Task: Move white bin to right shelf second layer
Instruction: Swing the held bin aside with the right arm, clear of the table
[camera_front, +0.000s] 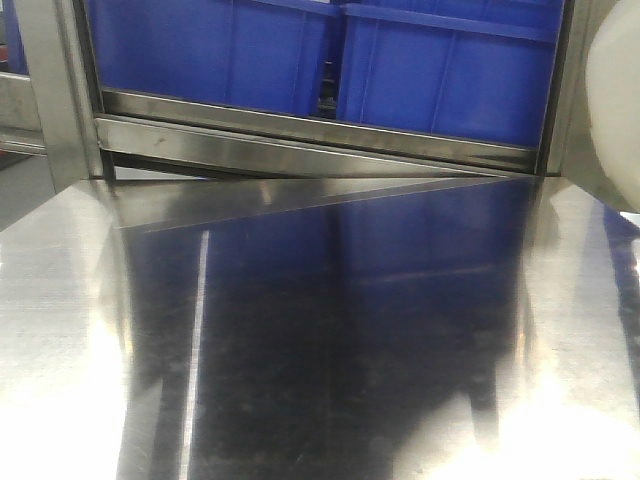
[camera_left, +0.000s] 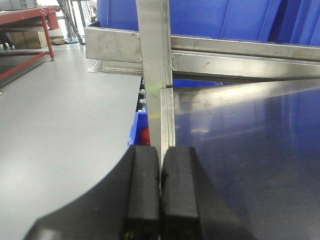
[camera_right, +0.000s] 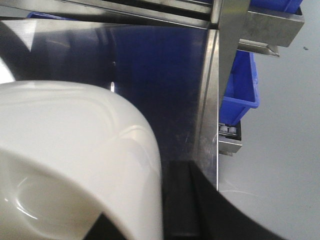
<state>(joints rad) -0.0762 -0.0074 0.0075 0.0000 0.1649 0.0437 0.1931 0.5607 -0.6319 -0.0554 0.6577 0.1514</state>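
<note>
The white bin (camera_front: 612, 110), glossy and cream-white, shows only as a sliver at the right edge of the front view. It fills the lower left of the right wrist view as the white bin (camera_right: 75, 150), held over the steel tabletop (camera_right: 150, 65). My right gripper (camera_right: 150, 200) is shut on the bin's wall, with one black finger (camera_right: 182, 200) outside the wall and the other partly seen inside. My left gripper (camera_left: 160, 155) is shut and empty, at the table's left edge, pointing at a steel post (camera_left: 155, 60). The right shelf second layer is out of view.
Two blue crates (camera_front: 250, 50) (camera_front: 450, 70) stand on a steel-framed rack level behind the shiny tabletop (camera_front: 330, 330). Upright steel posts flank the table at both sides. Grey floor (camera_left: 60, 115) lies left of the table, and another blue crate (camera_right: 240, 85) sits lower at the right.
</note>
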